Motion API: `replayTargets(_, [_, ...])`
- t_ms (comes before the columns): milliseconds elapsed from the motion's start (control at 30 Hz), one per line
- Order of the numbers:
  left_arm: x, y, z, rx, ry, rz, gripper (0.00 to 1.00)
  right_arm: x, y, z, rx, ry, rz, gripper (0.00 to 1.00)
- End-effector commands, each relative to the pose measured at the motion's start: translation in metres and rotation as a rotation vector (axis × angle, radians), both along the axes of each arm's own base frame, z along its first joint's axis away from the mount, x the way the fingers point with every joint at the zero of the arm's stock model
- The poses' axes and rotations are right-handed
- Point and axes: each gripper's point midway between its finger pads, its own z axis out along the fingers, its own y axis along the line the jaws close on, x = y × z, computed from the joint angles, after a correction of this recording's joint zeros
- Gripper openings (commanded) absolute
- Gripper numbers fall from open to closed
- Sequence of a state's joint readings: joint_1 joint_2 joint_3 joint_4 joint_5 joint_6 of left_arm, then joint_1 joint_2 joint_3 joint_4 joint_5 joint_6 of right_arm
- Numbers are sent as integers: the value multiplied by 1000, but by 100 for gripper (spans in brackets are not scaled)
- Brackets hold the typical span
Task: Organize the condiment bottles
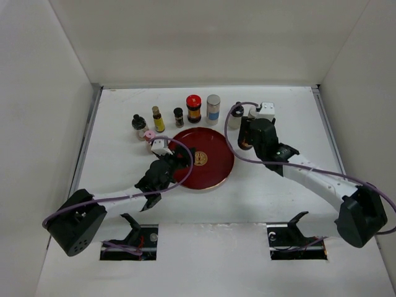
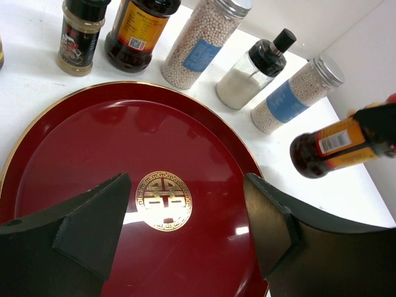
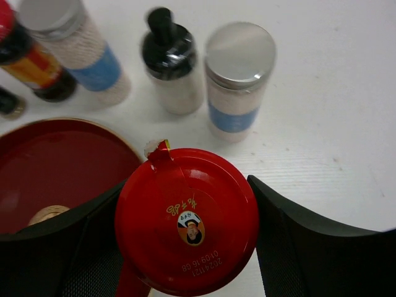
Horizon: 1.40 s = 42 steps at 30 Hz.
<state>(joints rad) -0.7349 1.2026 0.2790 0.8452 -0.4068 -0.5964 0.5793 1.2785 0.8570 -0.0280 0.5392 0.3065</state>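
The condiment bottles stand in a row along the back: a black-capped bottle [image 1: 139,125], a pink-capped one [image 1: 148,135], a slim yellow one [image 1: 158,119], a small dark-capped one [image 1: 179,117], a red-capped dark jar [image 1: 193,108], a silver-capped shaker [image 1: 213,109] and a black-capped bottle [image 1: 236,116]. My right gripper [image 1: 246,141] [image 3: 185,204] is shut on a second red-capped jar [image 3: 185,219] [image 2: 328,148] by its cap, just right of the tray. My left gripper [image 2: 185,229] [image 1: 187,158] hangs open over the tray, nothing between its fingers.
The round dark-red tray [image 1: 216,170] [image 2: 93,142] lies mid-table with nothing in it. A second silver-capped shaker [image 3: 238,80] stands beyond the held jar. White walls enclose the table on three sides. Two dark cut-outs [image 1: 130,241] [image 1: 297,242] sit near the front edge.
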Motion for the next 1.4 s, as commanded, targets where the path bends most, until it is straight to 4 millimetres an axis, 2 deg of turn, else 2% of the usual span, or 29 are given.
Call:
replayTargets(0, [3, 4, 25, -79, -73, 15, 73, 15, 33, 81, 123, -200, 45, 54])
replayTargets(233, [1, 13, 28, -80, -108, 23, 75, 35, 120, 71, 180, -192, 222, 54])
replayTargets(333, [-1, 12, 30, -85, -115, 17, 75, 46, 143, 57, 178, -181, 248, 54])
replayTargets(467, [0, 15, 27, -83, -108, 27, 75, 55, 155, 41, 160, -169, 260, 55])
replayTargets(600, [-1, 16, 28, -81, -112, 28, 76, 57, 155, 25, 139, -147, 252, 56])
replayTargets(633, [1, 16, 26, -81, -106, 30, 76, 58, 155, 22, 131, -142, 250, 59])
replayTargets(767, [0, 14, 26, -81, -106, 23, 76, 55, 153, 19, 116, -138, 253, 83])
replayTargets(900, [2, 16, 23, -78, -98, 31, 77, 44, 146, 51, 158, -189, 268, 92])
replayTargets(967, [1, 14, 25, -81, -101, 25, 77, 43, 132, 69, 176, -220, 255, 94])
replayTargets(1033, [0, 14, 27, -80, -108, 25, 77, 46, 109, 79, 185, -247, 214, 91])
replayTargets(1067, [1, 14, 25, -78, -104, 25, 77, 50, 95, 80, 180, -251, 182, 84])
replayTargets(1133, [2, 15, 23, -79, -96, 27, 77, 59, 67, 79, 179, -251, 119, 60])
replayTargets(1200, [0, 13, 25, -82, -102, 19, 77, 68, 36, 75, 160, -252, 37, 40])
replayTargets(1233, [0, 13, 26, -82, -106, 19, 77, 72, 20, 71, 145, -248, -11, 38])
replayTargets(1300, [1, 12, 25, -81, -103, 17, 77, 81, -6, 61, 101, -223, -81, 45])
replayTargets(1333, [2, 12, 23, -80, -96, 19, 77, 85, -13, 56, 85, -205, -99, 52])
replayTargets(1367, [2, 11, 22, -79, -94, 16, 77, 91, -20, 49, 68, -183, -115, 67])
